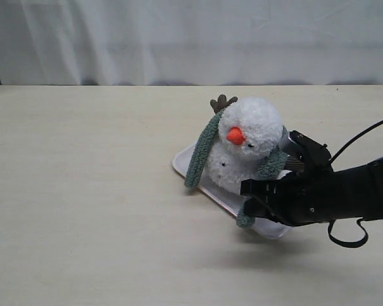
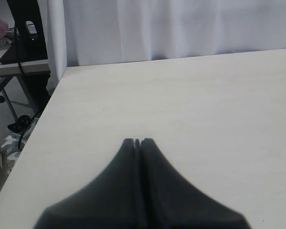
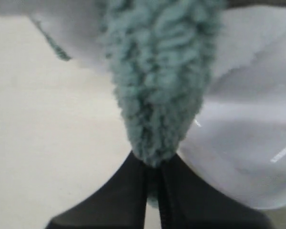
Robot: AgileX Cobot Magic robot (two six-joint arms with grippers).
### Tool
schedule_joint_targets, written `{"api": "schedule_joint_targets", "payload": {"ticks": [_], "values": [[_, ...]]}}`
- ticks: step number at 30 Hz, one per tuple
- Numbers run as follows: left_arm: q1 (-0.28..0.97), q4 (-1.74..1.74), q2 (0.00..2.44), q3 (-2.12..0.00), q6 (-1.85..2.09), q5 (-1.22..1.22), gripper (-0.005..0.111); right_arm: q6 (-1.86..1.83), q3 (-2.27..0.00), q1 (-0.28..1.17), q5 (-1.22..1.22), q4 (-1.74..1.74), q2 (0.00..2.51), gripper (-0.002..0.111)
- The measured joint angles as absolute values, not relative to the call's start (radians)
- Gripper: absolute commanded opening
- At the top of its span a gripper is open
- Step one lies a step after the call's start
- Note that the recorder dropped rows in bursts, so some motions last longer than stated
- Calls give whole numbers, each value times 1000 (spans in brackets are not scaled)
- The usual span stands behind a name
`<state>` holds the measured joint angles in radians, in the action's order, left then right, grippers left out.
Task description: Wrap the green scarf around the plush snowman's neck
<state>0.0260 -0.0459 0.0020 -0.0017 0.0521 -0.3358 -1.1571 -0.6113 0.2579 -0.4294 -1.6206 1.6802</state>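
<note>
Exterior view: the scarf drapes behind the snowman on its tray. One end hangs left, and the right end effector pinches the other at the tray's near corner. The open surface spreads left.

Left wrist view: the left end effector is closed, near the surface's edge.

Right wrist view: jaws clamp the scarf's tip.

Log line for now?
right gripper: shut on green scarf end | left gripper: shut, empty | green scarf: draped behind plush snowman, ends not crossed
</note>
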Motion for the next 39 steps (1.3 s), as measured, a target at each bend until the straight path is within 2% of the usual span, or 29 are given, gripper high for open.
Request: {"api": "schedule_joint_targets", "payload": {"ticks": [7, 17, 19, 24, 26, 36, 39], "values": [[26, -46, 2, -2, 52, -336, 0, -1306, -623, 258, -604, -1740, 1680, 4], [26, -46, 2, -2, 52, -336, 0, -1387, -625, 258, -612, -1744, 1727, 4], [26, -46, 2, -2, 52, -336, 0, -1408, -630, 258, -617, -1744, 1764, 9], [26, -46, 2, -2, 52, -336, 0, -1422, -666, 258, -716, -1744, 1785, 47], [26, -46, 2, -2, 52, -336, 0, -1420, -675, 258, -796, -1746, 1785, 53], [26, -46, 2, -2, 52, -336, 0, -1353, -677, 258, -1189, -1629, 1785, 52], [26, -46, 2, -2, 52, -336, 0, -1434, -677, 258, -1200, -1603, 1774, 41]]}}
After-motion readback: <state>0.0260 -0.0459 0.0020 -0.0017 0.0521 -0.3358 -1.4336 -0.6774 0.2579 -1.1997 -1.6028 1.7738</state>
